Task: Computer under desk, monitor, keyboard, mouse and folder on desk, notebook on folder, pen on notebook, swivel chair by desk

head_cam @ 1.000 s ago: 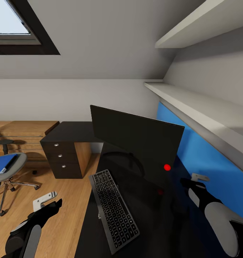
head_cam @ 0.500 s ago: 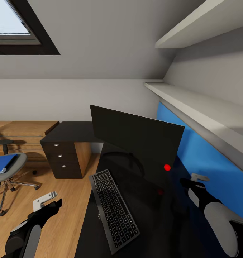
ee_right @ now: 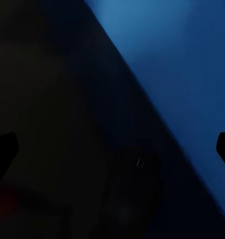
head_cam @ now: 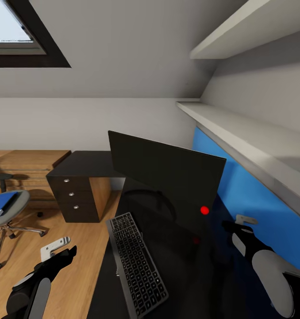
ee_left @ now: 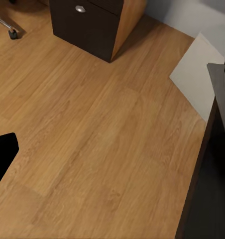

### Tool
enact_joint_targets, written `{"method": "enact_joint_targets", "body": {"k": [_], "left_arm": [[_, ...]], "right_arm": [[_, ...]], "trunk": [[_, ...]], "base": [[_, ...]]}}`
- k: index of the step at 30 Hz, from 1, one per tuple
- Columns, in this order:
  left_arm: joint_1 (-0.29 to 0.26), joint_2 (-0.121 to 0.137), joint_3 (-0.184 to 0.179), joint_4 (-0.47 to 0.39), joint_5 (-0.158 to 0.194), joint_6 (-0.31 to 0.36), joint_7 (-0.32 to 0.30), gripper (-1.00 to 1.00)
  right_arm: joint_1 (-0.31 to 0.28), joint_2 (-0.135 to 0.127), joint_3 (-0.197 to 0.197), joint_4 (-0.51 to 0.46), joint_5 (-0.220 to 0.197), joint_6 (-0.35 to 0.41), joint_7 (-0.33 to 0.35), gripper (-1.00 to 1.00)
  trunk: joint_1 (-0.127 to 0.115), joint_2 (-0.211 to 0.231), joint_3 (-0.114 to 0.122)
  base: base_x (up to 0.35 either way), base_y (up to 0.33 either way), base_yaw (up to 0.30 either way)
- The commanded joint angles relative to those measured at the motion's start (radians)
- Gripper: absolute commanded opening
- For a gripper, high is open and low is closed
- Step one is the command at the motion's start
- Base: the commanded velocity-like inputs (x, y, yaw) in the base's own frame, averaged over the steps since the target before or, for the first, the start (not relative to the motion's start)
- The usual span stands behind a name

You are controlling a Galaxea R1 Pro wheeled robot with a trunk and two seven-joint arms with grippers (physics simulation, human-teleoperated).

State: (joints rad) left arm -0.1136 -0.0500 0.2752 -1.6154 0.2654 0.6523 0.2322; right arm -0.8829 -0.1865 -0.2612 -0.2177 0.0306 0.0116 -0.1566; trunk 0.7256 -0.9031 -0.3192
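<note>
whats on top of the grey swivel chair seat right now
A flat bright blue folder lies on the grey padded seat of the swivel chair. A darker strip shows along the folder's top; whether that is a notebook or a pen cannot be told.

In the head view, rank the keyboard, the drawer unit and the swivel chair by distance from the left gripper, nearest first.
Measured from the left gripper:
1. keyboard, to its right on the desk, nearest.
2. drawer unit, ahead of it across the wooden floor.
3. swivel chair, off to its left with the blue folder on the seat; close to the drawers' distance, likely farthest.
</note>
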Motion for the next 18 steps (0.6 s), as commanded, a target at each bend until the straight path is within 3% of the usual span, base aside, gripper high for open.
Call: {"method": "enact_joint_targets", "body": {"k": [1, 18], "left_arm": [[-0.001, -0.001, 0.001, -0.001, 0.011, 0.004, 0.007, 1.00], [-0.001, -0.001, 0.001, -0.002, 0.011, 0.004, 0.007, 1.00]], "right_arm": [[-0.001, 0.000, -0.003, 0.000, 0.003, 0.001, -0.001, 1.00], [-0.001, -0.001, -0.003, 0.000, 0.003, 0.001, 0.001, 1.00]], "trunk": [[0.000, -0.001, -0.001], [0.000, -0.001, -0.001]], "base": [[0.109, -0.097, 0.000], [0.022, -0.020, 0.000]]}}
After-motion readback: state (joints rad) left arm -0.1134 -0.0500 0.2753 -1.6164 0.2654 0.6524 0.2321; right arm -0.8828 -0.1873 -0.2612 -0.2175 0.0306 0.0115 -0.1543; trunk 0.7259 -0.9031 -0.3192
